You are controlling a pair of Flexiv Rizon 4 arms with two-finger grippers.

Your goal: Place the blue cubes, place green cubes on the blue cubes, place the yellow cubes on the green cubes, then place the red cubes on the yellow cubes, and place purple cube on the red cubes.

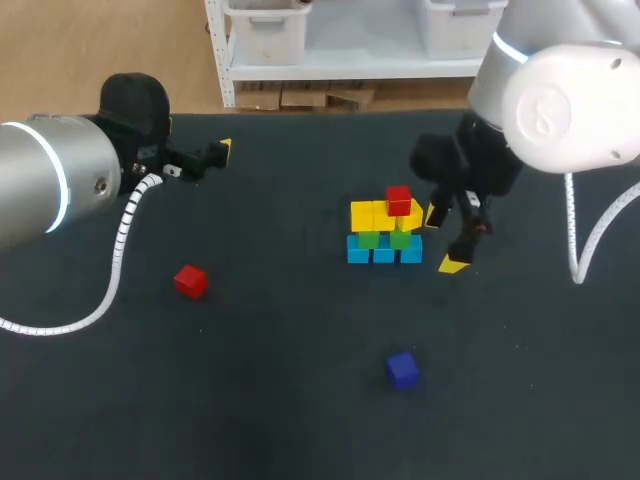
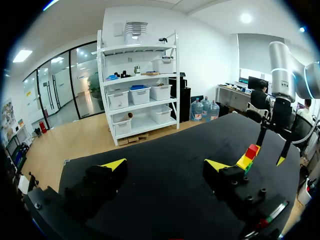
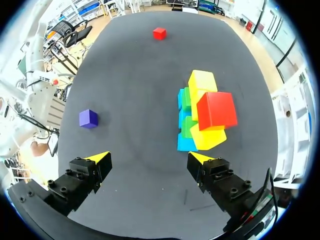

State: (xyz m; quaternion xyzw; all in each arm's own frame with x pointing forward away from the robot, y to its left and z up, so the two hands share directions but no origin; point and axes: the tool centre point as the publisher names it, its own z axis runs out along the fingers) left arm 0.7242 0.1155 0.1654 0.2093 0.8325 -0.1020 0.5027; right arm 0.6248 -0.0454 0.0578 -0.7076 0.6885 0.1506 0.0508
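Stack condition, head view: the blue cubes form the bottom row on the dark surface. The green cubes sit on them and the yellow cubes on those. One red cube tops the stack toward its right end. A second red cube lies loose, well apart on the left side. The purple cube lies loose on the near side of the stack. The right hand hangs just beside the stack's right end, fingers spread wide and holding nothing. The left arm is at the far left, away from all cubes.

Left wrist view: the left hand is wide open and empty, with bare surface between its fingers. The stack shows far ahead, with the right hand beside it.

Right wrist view: the stack stands ahead of the right hand's fingers without touching them. The placed red cube rests across two yellow cubes, and the yellow layer looks slightly uneven.

Step in hand: the red layer appears half done.

Next move: fetch the loose red cube, which lies nearer the left arm. Lower an open hand over it, close on two opposite faces, and set it on the free yellow cubes beside the first. Place it gently so the yellow layer does not shift. The purple cube goes on last.
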